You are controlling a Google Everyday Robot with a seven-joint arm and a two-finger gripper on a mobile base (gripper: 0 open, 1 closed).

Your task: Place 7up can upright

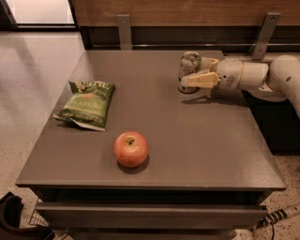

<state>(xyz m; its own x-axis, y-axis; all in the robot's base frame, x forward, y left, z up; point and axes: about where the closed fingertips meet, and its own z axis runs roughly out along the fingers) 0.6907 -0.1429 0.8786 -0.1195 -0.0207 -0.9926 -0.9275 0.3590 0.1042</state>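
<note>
A green chip bag lies flat on the grey-brown table, toward nine o'clock from its middle. A red-and-yellow apple sits stem up at about seven o'clock, near the front edge and well apart from the bag. Metal brackets stand against the wooden wall at twelve o'clock. A cable lies on the speckled floor at five o'clock. The gripper is over the table at one o'clock.

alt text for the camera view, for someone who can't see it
A robot arm reaches in from the right, its gripper at an upright 7up can near the far right of a grey table. A green chip bag lies at left, a red apple near the front edge.
</note>
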